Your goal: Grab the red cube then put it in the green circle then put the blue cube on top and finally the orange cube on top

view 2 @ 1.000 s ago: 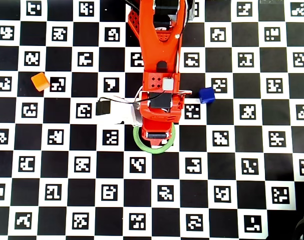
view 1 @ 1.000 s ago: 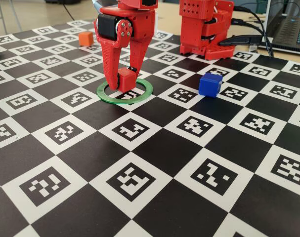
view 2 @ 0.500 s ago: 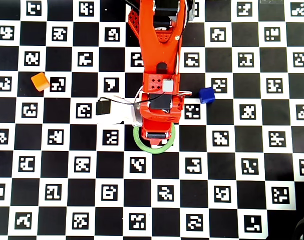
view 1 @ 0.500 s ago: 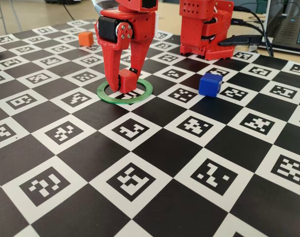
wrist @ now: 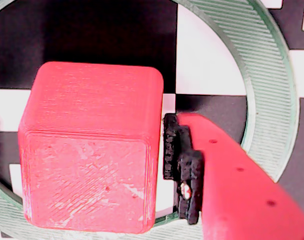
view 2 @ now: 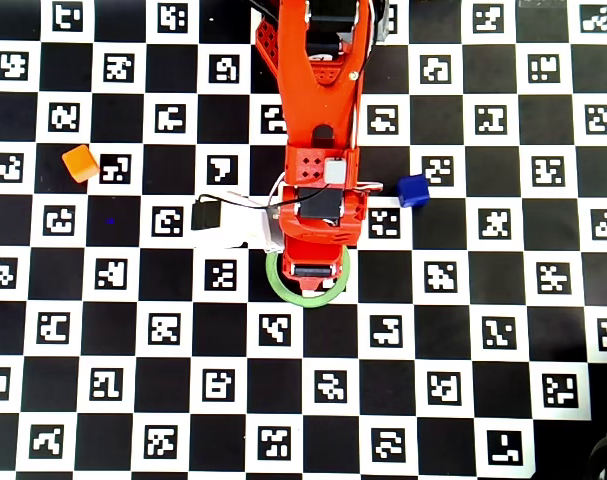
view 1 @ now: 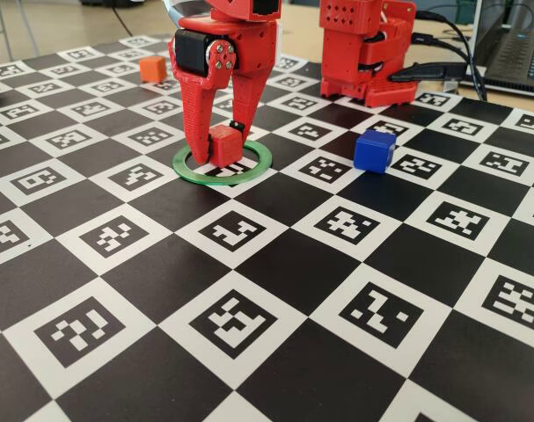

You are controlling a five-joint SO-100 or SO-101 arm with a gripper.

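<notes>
Jaws parted slightly, the gripper straddles the red cube, apparently resting inside the green circle; in the wrist view a sliver of gap separates cube and padded finger. Placement looks finished. Next: rise clear, then fetch the blue cube; the orange cube waits farthest back.

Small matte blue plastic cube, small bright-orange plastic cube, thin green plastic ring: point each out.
Small matte blue plastic cube [view 1: 373,151], fixed view, front face.
Small bright-orange plastic cube [view 2: 80,163], overhead view, top face.
Thin green plastic ring [view 1: 259,161], fixed view, right rim.
</notes>
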